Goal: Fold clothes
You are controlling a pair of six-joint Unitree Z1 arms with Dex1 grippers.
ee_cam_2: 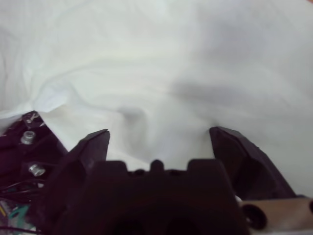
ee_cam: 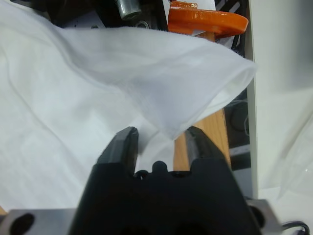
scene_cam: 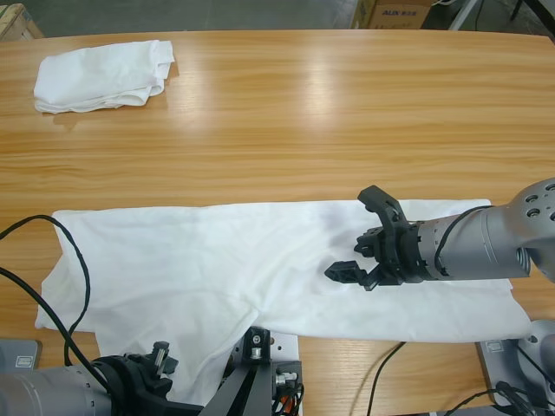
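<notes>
Lying spread out on the desk (scene_cam: pixel 286 104), the big white shirt (scene_cam: pixel 208 269) waits to be folded. The right tool (scene_cam: pixel 371 245) hangs wide open over it, ready to grab. The left tool (ee_cam: pixel 159 147), partly open, has the shirt's hem between its jaws.

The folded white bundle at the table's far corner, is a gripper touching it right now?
No. In the high view the folded white bundle lies alone on the table, while the right gripper is over the spread T-shirt.
</notes>
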